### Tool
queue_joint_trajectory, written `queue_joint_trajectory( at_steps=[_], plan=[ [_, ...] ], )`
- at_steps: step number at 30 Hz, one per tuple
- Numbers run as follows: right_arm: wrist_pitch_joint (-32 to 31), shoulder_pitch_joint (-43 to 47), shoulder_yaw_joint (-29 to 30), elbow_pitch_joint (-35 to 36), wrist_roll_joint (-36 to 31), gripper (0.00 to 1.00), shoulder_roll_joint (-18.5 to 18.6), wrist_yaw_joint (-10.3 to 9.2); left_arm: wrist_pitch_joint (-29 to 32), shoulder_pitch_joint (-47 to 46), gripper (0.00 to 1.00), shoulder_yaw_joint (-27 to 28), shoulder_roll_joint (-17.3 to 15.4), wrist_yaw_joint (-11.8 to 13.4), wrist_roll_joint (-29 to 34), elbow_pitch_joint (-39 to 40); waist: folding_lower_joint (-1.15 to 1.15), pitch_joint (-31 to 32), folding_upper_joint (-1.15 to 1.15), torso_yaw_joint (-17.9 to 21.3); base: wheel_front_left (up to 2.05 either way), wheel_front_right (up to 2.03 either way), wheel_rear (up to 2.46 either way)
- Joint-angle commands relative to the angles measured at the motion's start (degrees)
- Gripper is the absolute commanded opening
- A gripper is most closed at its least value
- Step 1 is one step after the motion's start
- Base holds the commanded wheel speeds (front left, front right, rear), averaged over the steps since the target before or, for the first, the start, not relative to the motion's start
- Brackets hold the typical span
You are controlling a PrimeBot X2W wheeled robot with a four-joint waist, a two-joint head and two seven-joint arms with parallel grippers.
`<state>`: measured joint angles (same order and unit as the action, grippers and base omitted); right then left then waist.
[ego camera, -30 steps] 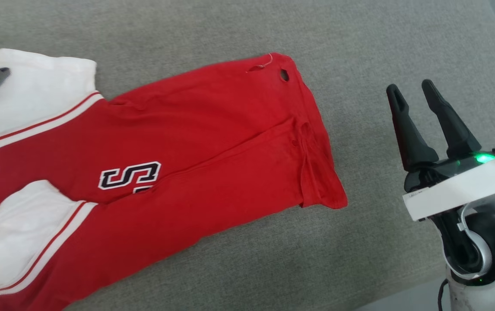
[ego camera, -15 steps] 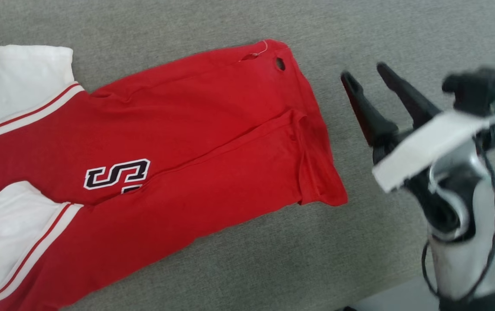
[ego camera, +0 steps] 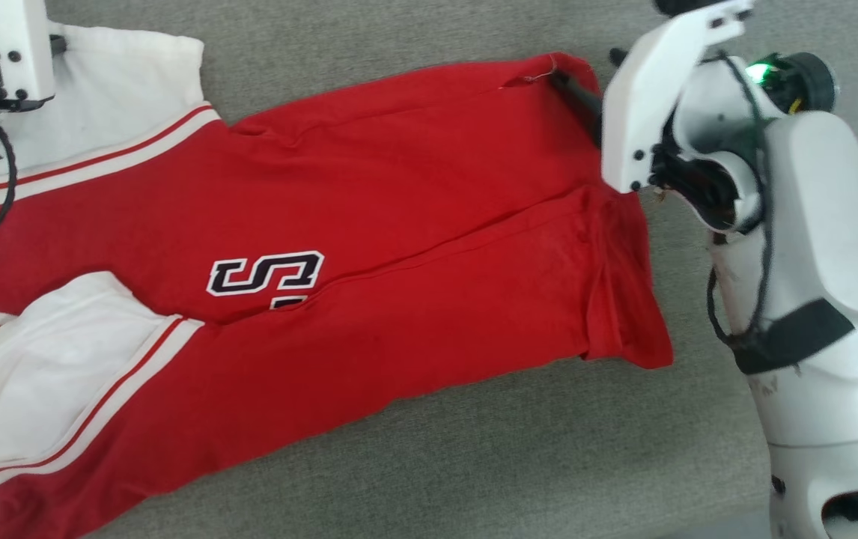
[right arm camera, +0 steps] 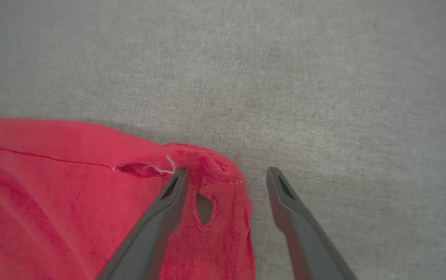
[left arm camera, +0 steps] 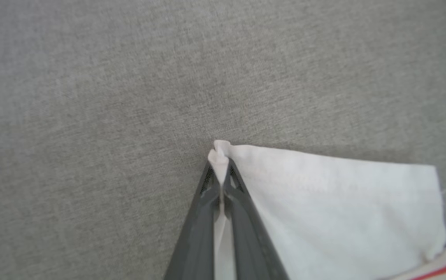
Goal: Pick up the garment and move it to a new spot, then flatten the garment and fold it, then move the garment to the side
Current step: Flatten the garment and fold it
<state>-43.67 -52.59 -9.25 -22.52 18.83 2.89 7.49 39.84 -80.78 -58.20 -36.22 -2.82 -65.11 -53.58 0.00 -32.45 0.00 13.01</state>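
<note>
garment (ego camera: 399, 224) mostly flat mid surface (ego camera: 474, 464) | left gripper (left arm camera: 219, 165) jaws pinching far-left white sleeve corner | right gripper (right arm camera: 227, 173) jaws spread astride far-right red hem corner | likely prepping two-corner lift

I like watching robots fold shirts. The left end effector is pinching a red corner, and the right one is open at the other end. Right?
Not quite. The left end effector is pinching a white corner of the garment, not a red one; the left wrist view shows it. The right end effector is open at the other end.
</note>
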Motion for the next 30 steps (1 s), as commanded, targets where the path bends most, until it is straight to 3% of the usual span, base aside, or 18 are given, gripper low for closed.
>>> queue_joint_trajectory(
  at_steps=[1, 7, 8, 9, 20, 30],
  plan=[
    [-1.37, -1.25, -0.78, -2.37, -0.03, 1.0, 0.06, 0.01, 0.52, 2.69, 0.0, -1.35, 1.93, -0.28, -0.32, -1.22, 0.0, -0.26, 0.0, -0.61, 0.0, 0.0, 0.0],
    [-7.62, -2.6, -5.51, -11.47, 0.03, 1.0, 0.29, 0.02, -1.0, 2.03, 0.0, -1.32, 3.93, -1.16, -0.19, -2.65, 0.0, -0.18, 0.0, -1.78, 0.0, 0.0, 0.0],
    [-8.15, -2.66, -5.93, -12.56, 0.3, 0.59, 0.65, 0.02, -1.16, 2.03, 0.0, -1.39, 4.29, -1.37, -0.18, -2.89, 0.0, -0.05, 0.0, -2.06, 0.0, 0.0, 0.0],
    [-8.38, -2.8, -6.62, -13.2, 0.69, 0.0, 1.09, 0.02, -1.45, 1.96, 0.0, -1.37, 4.63, -1.54, -0.19, -3.02, 0.0, 0.13, 0.0, -2.4, 0.0, 0.0, 0.0],
    [-1.19, -2.69, -5.17, -9.87, 2.94, 0.0, 6.48, -0.01, -3.08, -0.18, 0.0, -0.54, 5.14, -3.21, -0.96, -2.79, 0.0, 5.0, 0.0, -6.23, 0.0, 0.0, 0.0],
    [2.92, 5.47, -1.77, -1.39, 3.12, 0.0, 10.54, 0.0, -2.8, 1.82, 0.0, -1.36, 4.07, -4.19, -1.5, 4.28, 0.0, 10.79, 0.0, -10.52, 0.0, 0.0, 0.0]
  ],
)
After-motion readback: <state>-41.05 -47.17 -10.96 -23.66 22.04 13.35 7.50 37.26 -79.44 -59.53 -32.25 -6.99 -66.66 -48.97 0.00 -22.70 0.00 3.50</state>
